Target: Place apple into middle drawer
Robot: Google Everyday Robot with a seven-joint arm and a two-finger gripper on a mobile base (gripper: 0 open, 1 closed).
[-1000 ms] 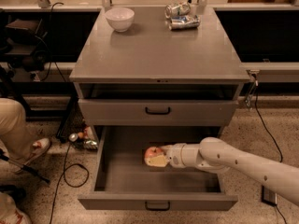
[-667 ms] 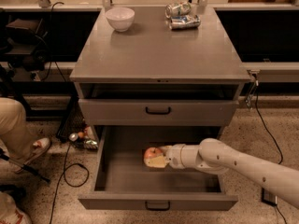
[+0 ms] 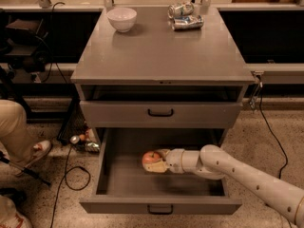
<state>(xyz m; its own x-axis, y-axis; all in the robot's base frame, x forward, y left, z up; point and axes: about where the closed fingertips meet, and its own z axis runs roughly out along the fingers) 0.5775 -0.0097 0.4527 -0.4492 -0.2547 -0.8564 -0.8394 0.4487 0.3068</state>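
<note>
The red-orange apple (image 3: 151, 160) is inside the middle drawer (image 3: 118, 184), which stands pulled wide open below the upper grey drawer (image 3: 160, 113). My gripper (image 3: 159, 163) reaches in from the right on a white arm and is shut on the apple, holding it low over the drawer floor near its middle. I cannot tell whether the apple touches the floor. The apple is partly hidden by the fingers.
A white bowl (image 3: 122, 18) and two crushed cans (image 3: 185, 16) stand at the back of the grey tabletop (image 3: 161, 56). A person's leg and shoe (image 3: 26, 144) are at the left. Cables and small cans lie on the floor left of the cabinet.
</note>
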